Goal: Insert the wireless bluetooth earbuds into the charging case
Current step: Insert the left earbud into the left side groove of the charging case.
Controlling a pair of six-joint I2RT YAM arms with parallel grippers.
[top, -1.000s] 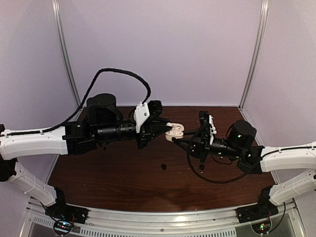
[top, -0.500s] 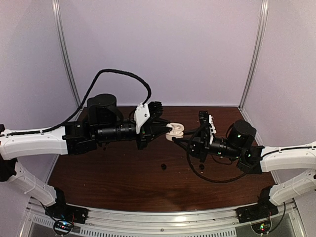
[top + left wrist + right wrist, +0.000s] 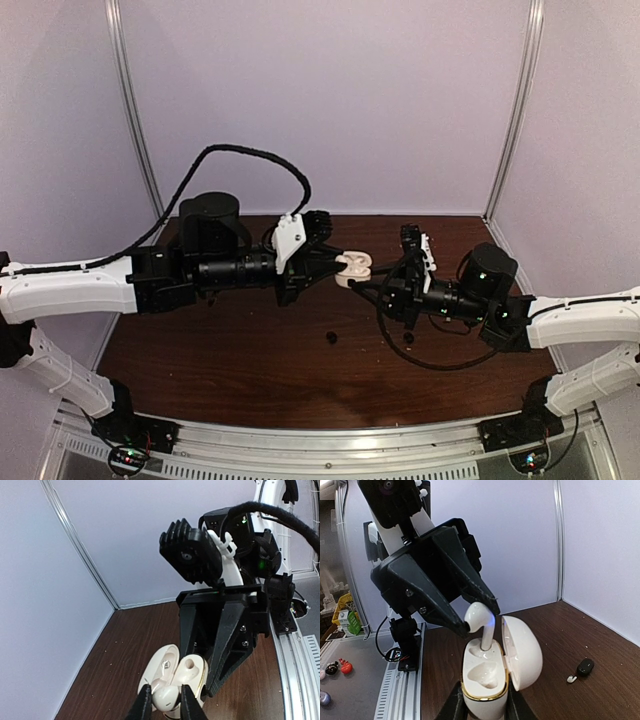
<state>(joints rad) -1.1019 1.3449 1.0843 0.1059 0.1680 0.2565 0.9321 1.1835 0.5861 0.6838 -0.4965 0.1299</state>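
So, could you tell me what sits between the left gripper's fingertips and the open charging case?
A white earbud, pinched in the left gripper, with its stem reaching down to the slot of the charging case. The right wrist view shows it best.

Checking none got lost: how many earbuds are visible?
3, perhaps 4: a white earbud in the left jaws, stem in the case; a black earbud on the table; a dark blob under the right arm, likely another; a small white bit on the table, unclear.

The left gripper (image 3: 478,618) is hanging right over the charging case (image 3: 485,680), its open lid (image 3: 525,652) walling one side. A black earbud (image 3: 585,667) is lying well apart on the table (image 3: 605,700), open from above.
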